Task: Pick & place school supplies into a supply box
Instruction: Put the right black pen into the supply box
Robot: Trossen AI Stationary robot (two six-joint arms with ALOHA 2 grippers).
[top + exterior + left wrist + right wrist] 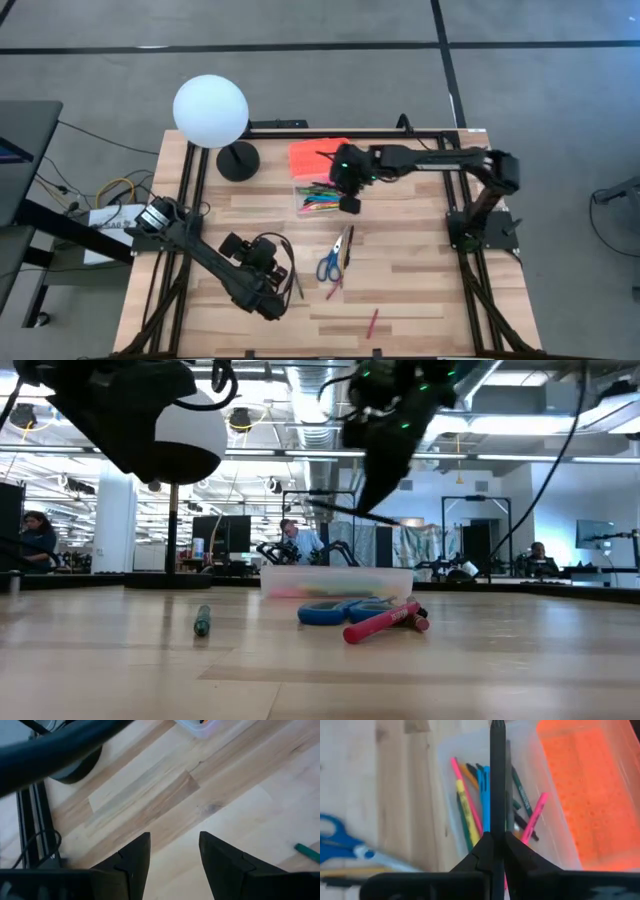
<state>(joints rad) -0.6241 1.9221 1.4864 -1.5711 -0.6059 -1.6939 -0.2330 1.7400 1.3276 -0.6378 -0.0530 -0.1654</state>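
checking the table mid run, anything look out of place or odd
Nothing damaged. The right gripper holds a black pen over the clear box; scissors and a red pencil still lie loose on the table.

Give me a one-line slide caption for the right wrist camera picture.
Right gripper, shut on a black pen, holds it above the clear supply box of colored pens, orange lid alongside.

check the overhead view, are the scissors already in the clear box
No, the scissors lie on the table, apart from the clear box.
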